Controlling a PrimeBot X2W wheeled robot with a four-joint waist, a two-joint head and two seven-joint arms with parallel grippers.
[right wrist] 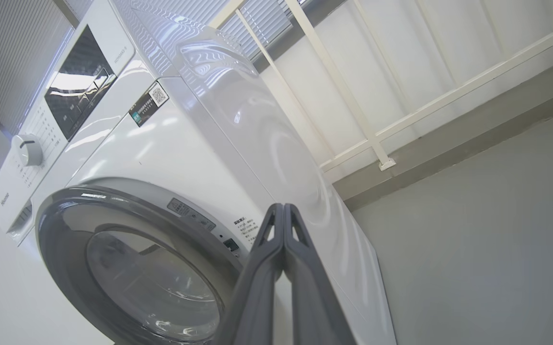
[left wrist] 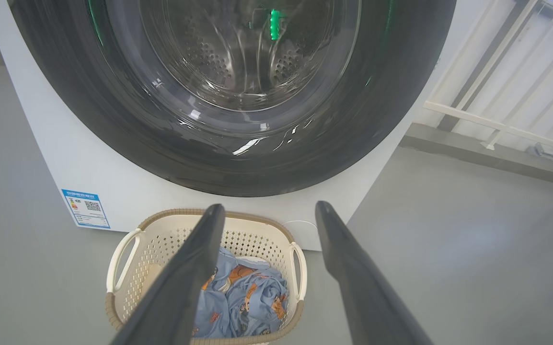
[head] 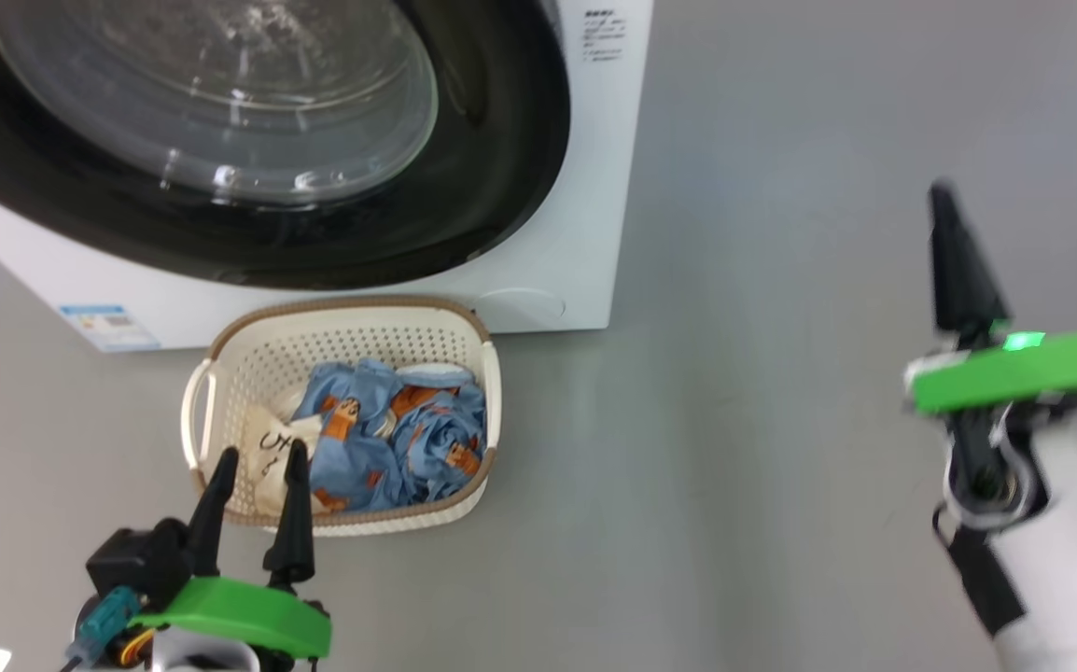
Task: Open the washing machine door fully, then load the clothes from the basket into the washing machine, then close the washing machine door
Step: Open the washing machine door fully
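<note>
Left end effector [left wrist: 269, 207] spread wide near basket [left wrist: 161, 216]; right end effector [right wrist: 282, 207] closed, empty.

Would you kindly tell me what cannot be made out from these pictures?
Head view: the washing machine door is cut off by the top edge.
Head view: the right gripper is blurred.
Left wrist view: the left gripper's fingers hide part of the clothes and the basket.
Head view: the blue label print is too small.
</note>
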